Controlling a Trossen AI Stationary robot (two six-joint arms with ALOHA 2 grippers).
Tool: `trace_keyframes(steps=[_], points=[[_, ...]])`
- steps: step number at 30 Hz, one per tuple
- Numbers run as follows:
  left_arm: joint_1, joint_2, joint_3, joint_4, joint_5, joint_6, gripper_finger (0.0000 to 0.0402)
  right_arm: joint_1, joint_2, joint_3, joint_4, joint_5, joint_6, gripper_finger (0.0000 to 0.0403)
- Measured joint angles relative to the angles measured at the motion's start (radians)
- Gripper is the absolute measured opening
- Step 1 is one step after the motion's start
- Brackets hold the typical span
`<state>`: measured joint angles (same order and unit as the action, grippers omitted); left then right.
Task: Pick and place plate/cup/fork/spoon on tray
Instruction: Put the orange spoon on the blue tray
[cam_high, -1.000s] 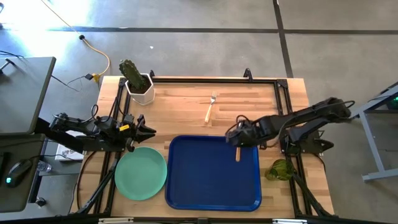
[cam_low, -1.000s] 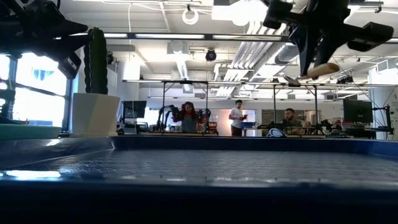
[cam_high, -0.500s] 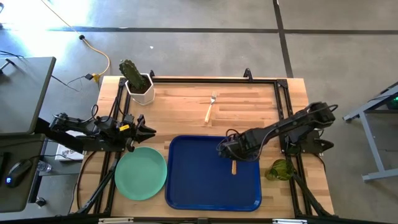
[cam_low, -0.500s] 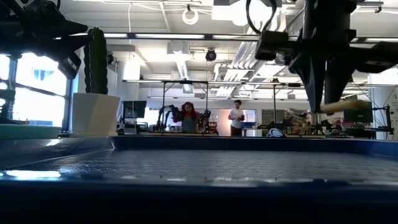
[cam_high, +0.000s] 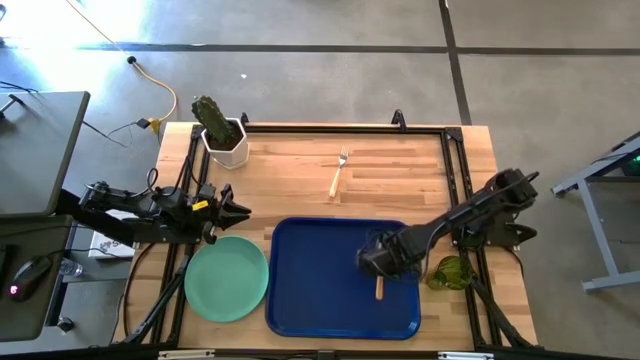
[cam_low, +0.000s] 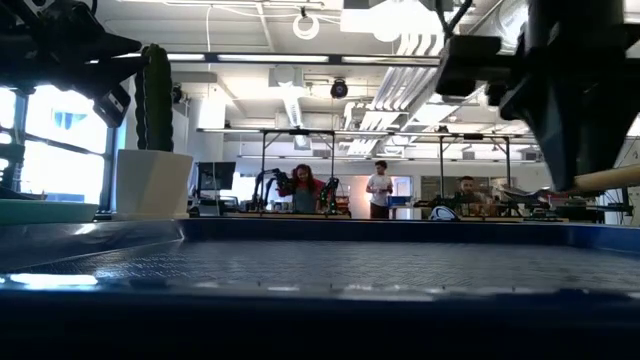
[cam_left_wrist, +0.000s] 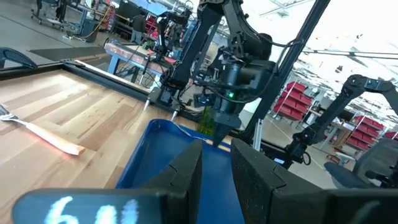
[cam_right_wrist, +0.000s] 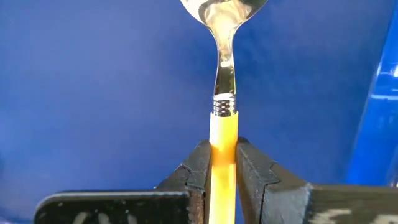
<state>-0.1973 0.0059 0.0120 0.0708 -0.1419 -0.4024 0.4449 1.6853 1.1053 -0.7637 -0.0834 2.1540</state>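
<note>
My right gripper is shut on the spoon over the right part of the blue tray. The spoon has a silver bowl and a yellow-orange handle. The mint-green plate lies flat on the table left of the tray. The dark-green cup stands on the table right of the tray. The fork lies on the wood behind the tray. My left gripper is open and empty, just behind the plate. My right gripper pinches the spoon's handle between its two fingers, a little behind the metal collar. The fingers come from above and lie across the handle. The spoon is about level above the tray floor, its handle end toward the table's near edge.
A white hexagonal pot with a cactus stands at the table's far left corner. Black frame rails run along the table's sides. In the low view, people stand in the room beyond the table.
My right gripper has carried the spoon toward the table's near edge over the tray and has gone down with it, staying shut on the handle. The spoon stays about level.
</note>
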Motion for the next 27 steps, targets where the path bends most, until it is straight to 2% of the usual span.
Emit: trace_keyframes(steps=[10, 27], points=[[0.0, 0.0, 0.0, 0.001, 0.0, 0.02, 0.0074, 0.096, 0.005, 0.0, -0.035, 0.0, 0.114, 0.0032], [0.0, 0.0, 0.0, 0.002, 0.001, 0.013, 0.0074, 0.14, 0.08, 0.0, -0.127, 0.004, 0.042, 0.0032]])
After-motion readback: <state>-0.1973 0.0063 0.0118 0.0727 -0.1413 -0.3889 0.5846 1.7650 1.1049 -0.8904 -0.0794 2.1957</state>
